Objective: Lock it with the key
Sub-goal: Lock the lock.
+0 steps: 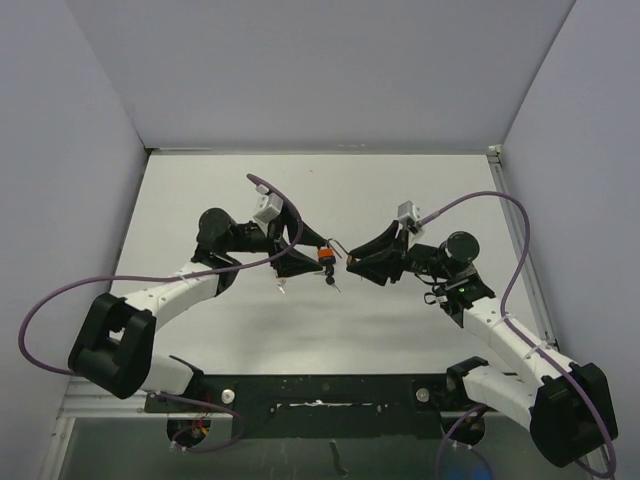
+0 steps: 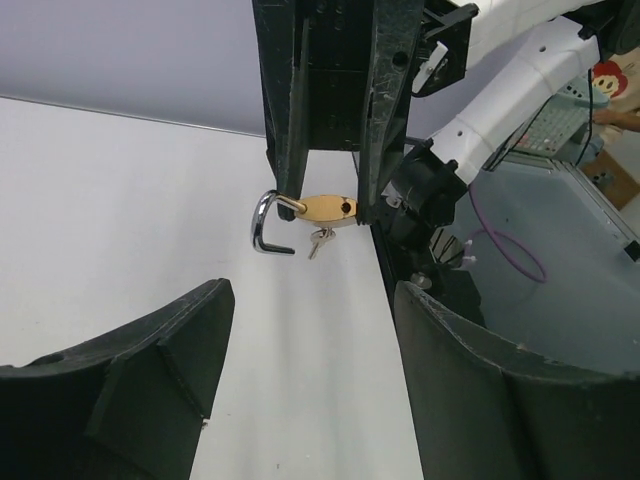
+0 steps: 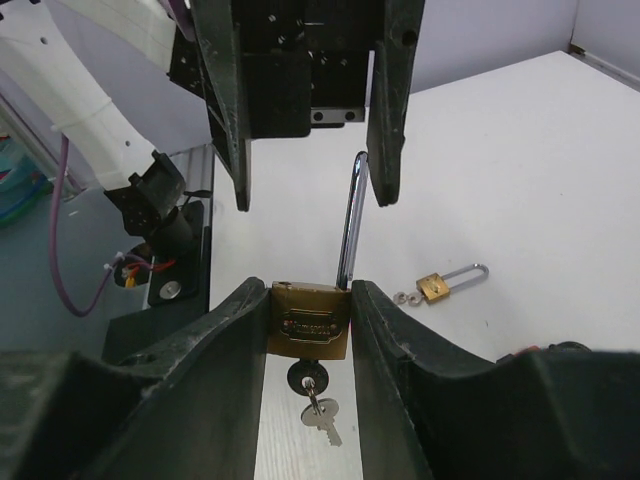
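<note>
A brass padlock (image 3: 310, 320) is pinched by its body between the fingers of my right gripper (image 3: 310, 292), which is shut on it. Its steel shackle (image 3: 352, 215) stands open, pointing away toward the left gripper. A black-headed key (image 3: 308, 377) sits in the keyhole, and a spare silver key (image 3: 322, 418) dangles from it. My left gripper (image 2: 313, 292) is open and empty, a short way back from the padlock (image 2: 328, 209) and facing its hooked shackle (image 2: 264, 225). From above, the padlock (image 1: 335, 255) hangs between the left gripper (image 1: 318, 254) and the right gripper (image 1: 350, 264).
A second, smaller brass padlock (image 3: 440, 285) with a long shackle lies on the white table (image 3: 520, 180) below the grippers. Grey walls enclose the table on three sides. Purple cables loop from both arms.
</note>
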